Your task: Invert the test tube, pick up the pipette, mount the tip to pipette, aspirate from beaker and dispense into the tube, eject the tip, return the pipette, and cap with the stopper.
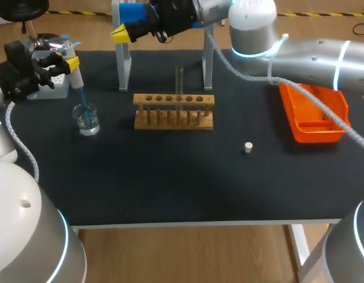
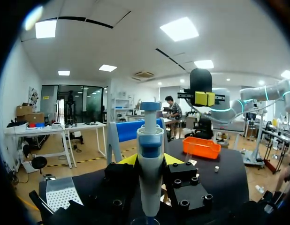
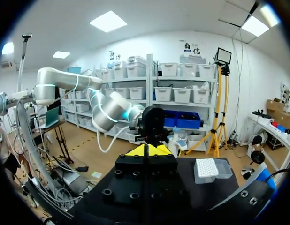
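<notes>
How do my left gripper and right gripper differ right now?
The left gripper is shut on the pipette, fingers apart around its body. The right gripper holds nothing, its yellow tips pressed together. The left gripper sits at the left, with the pipette's tip reaching into the beaker. The right gripper is held high at the back. Both are shut.

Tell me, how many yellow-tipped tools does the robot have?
2. The left tool grips the pipette, whose tip dips into the beaker at the left of the table. The right tool, shut and empty, hangs high over the table's back edge.
</notes>
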Tool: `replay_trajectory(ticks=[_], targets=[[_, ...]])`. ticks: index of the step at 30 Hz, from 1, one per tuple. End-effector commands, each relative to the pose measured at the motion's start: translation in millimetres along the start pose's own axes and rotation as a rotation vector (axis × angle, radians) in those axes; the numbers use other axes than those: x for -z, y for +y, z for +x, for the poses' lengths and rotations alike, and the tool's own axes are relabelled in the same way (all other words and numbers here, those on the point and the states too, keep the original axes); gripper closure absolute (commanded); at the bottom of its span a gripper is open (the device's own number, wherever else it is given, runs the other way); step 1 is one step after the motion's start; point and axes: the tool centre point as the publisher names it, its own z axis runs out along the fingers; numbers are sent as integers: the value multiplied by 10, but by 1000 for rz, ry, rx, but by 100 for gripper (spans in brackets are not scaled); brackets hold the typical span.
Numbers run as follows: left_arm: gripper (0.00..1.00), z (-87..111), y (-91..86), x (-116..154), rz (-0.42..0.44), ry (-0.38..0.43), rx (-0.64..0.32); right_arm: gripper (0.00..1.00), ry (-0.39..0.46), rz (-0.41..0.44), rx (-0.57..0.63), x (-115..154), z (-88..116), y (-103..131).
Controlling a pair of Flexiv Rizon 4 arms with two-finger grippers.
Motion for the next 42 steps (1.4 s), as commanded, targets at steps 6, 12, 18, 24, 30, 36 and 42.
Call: replay_trajectory(ticks=[6,12,18,24,30,36,42], targets=[[100,3,2,3,2,0,-1,100,102,-61,-20,-164,-137,76],[100,3,2,3,2,0,-1,100,75,-94,-23,-286,-165,134],[100,3,2,3,2,0,-1,100,46,-116,-21,-376,-199,176],[100,3,2,3,2,0,-1,100,18,-140,-25,-483,-251,191],[100,3,2,3,2,0,-1,100,-2,-148,-10,-605,-308,234],[100,3,2,3,2,0,-1,100,-8,-152,7,-697,-365,253],[100,3,2,3,2,0,-1,100,-21,-155,21,-740,-452,262]])
